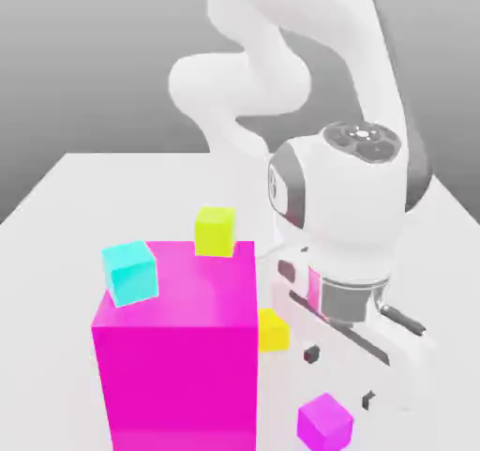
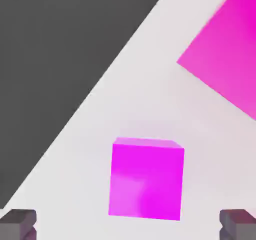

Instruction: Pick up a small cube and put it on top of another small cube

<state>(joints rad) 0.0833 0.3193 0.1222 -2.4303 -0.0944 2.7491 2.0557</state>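
Purple-magenta, the small cube (image 2: 146, 179) lies free on the white worktop (image 2: 125, 104) between the gripper's (image 2: 128, 225) spread, empty fingers (image 2: 19, 223), seemingly lined up for grasping, while the cyan cube (image 1: 130, 272) waits on top of the hot-pink block (image 1: 178, 346).

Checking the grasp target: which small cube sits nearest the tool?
The purple-magenta cube, lying between the open tool's fingers in the hand view; the cyan cube and the yellow-green cube sit on top of the hot-pink block, the orange-yellow cube beside it.
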